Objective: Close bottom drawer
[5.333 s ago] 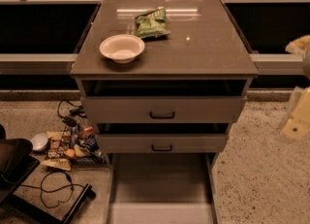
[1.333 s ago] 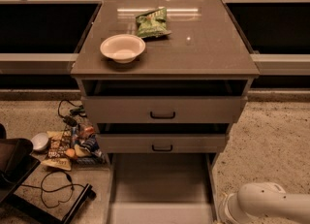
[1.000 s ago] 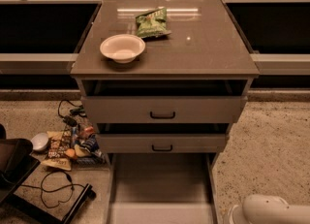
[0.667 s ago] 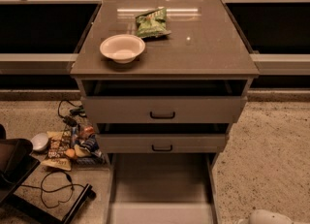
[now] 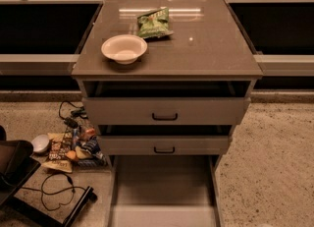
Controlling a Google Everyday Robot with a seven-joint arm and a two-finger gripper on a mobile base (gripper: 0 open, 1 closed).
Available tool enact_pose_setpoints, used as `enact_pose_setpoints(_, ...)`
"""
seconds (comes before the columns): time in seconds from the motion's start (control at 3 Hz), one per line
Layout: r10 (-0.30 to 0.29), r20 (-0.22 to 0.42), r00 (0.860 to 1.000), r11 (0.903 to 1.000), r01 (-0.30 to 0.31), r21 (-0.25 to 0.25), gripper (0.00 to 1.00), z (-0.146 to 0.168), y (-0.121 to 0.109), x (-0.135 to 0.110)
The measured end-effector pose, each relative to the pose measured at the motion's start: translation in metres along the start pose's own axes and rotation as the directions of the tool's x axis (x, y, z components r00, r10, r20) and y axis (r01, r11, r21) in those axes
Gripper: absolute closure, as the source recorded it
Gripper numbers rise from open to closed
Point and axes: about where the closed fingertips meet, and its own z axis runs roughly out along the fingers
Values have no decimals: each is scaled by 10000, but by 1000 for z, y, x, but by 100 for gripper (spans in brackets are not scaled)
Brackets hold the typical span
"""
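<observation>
Cabinet (image 5: 206,54) with a flat brown top stands in the middle of the view, and the bottom drawer (image 5: 164,184) is at its foot, pulled far out. The drawer's long axis runs straight out from the cabinet front toward the camera, its open mouth facing up and its bare floor in plain sight; its near end meets the lower edge of the view, and its handle cannot be seen. Above it in the cabinet, the middle drawer (image 5: 196,145) and the top drawer (image 5: 206,111) each stand slightly out, black bar handles facing the camera. On the cabinet top sit a white bowl (image 5: 124,49) near the left front and a green snack bag (image 5: 153,23) behind it. Left of the cabinet, on the floor, lie snack packets (image 5: 68,147) and a black cable (image 5: 56,191). The gripper is out of sight, so how far it is open, or what it holds, cannot be told.
</observation>
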Motion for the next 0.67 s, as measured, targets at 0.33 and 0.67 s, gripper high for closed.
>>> enact_pose_setpoints(0.33, 16, 16, 10000, 10000, -16, -38, 100, 3, 1, 0)
enact_pose_setpoints(0.67, 16, 16, 10000, 10000, -16, -38, 100, 3, 1, 0)
